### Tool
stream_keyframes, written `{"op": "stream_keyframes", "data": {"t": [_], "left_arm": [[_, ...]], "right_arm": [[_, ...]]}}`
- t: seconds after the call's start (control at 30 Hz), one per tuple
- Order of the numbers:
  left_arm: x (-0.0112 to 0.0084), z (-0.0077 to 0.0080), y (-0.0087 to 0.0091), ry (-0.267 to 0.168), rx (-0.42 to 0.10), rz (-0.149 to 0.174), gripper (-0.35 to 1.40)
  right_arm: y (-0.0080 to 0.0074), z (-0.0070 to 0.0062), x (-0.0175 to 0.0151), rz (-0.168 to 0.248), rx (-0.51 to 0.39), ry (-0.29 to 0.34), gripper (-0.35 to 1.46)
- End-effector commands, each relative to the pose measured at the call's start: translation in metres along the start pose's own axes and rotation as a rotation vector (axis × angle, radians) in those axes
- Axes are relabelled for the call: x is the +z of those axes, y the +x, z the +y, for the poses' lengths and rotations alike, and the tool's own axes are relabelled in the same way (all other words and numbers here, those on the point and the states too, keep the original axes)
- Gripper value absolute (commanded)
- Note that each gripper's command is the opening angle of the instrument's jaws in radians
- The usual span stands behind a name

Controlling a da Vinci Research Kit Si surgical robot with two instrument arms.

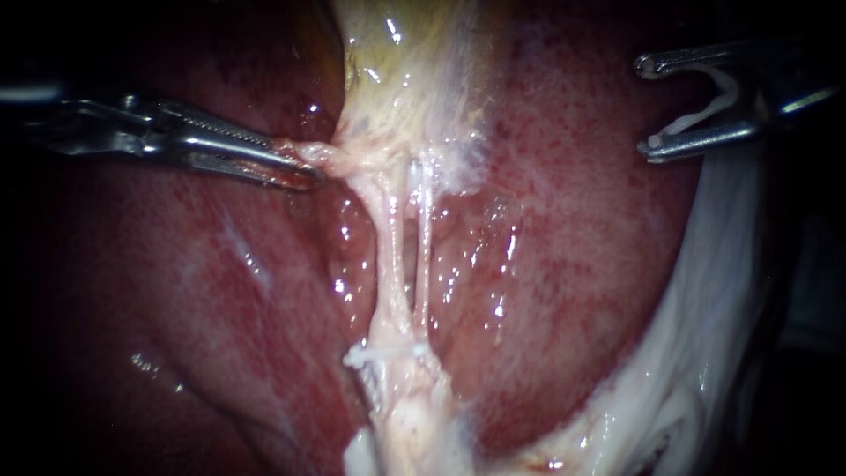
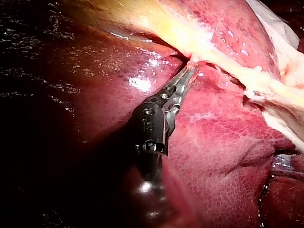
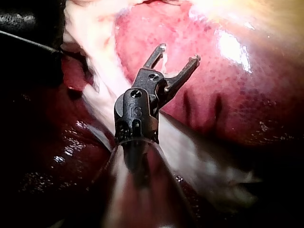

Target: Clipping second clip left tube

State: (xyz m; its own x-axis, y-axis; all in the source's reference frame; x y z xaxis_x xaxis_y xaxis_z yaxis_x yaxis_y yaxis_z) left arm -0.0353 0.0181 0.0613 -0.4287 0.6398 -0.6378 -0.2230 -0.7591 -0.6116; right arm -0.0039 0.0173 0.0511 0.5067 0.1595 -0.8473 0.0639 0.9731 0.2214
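Glossy red liver (image 1: 220, 291), pale yellowish gallbladder (image 1: 405, 79) above, white tissue (image 1: 705, 353), perhaps fat, lower right

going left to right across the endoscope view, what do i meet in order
left instrument, jaws shut on pale tissue → left tube → right tube → right instrument, with a white clip held between its jaws

Dark surround (image 1: 35, 35) at the edges, light falling centrally, small bright glints (image 1: 339, 286) on wet surfaces
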Motion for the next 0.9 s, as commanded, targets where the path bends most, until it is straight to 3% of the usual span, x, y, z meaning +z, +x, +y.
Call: {"op": "stream_keyframes", "data": {"t": [0.03,0.27,0.57,0.9], "left_arm": [[0.0,0.0,0.0,0.0,0.0,0.0,-0.35],[-0.0018,-0.0002,0.0007,0.001,-0.005,0.016,-0.35],[-0.0082,-0.0004,0.0035,0.02,-0.035,0.061,-0.35],[-0.0093,0.0006,0.0044,0.026,-0.048,0.076,-0.35]], "right_arm": [[0.0,0.0,0.0,0.0,0.0,0.0,0.45],[0.0,0.0,0.0,0.0,-0.006,0.0,0.46],[0.0,-0.0001,0.0,0.0,-0.007,0.001,0.46],[0.0002,-0.0005,0.0004,0.003,-0.009,-0.002,0.46]]}}
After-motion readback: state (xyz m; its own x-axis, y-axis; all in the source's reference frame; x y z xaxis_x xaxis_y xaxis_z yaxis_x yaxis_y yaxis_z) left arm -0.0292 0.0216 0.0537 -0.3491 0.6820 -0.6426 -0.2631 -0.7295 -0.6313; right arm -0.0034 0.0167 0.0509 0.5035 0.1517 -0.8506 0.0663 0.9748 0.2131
